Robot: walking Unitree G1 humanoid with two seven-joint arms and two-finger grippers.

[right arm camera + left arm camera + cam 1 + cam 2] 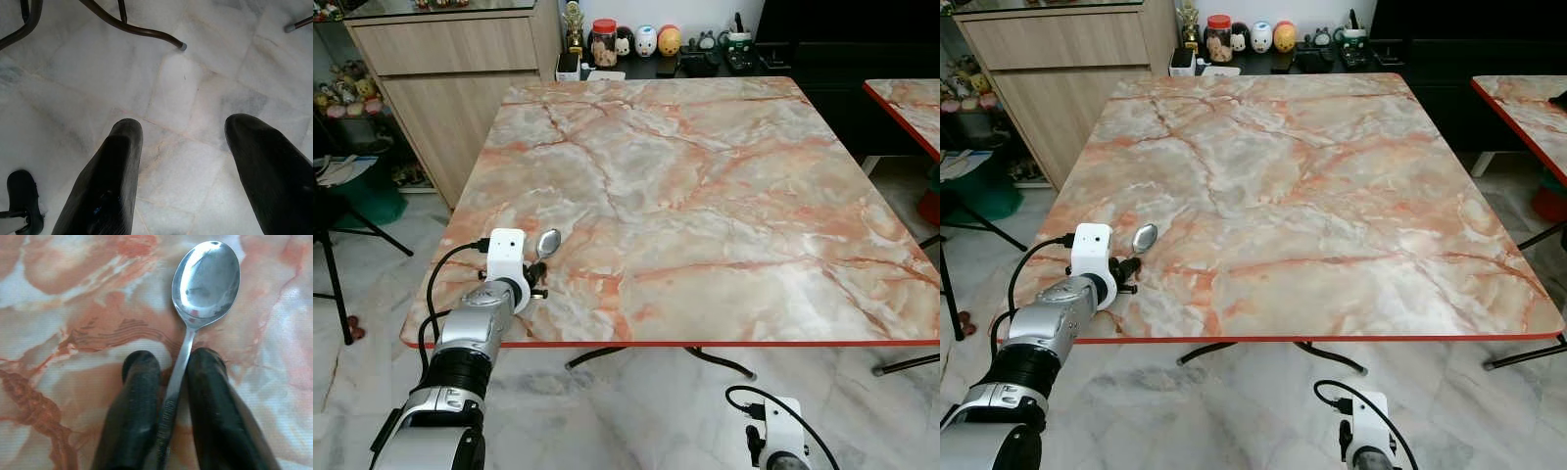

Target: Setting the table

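Left end effector (pixel 168 377) pinches shiny metal spoon (pixel 205 281) by handle, bowl up, over table (pixel 705 196).

Your left gripper (pixel 168 377) covers the lower handle of the spoon (pixel 205 281), which runs off the frame edge. The table (pixel 705 196) is cut off at its right side, and the shelf figurines (pixel 646 41) are too small to identify.
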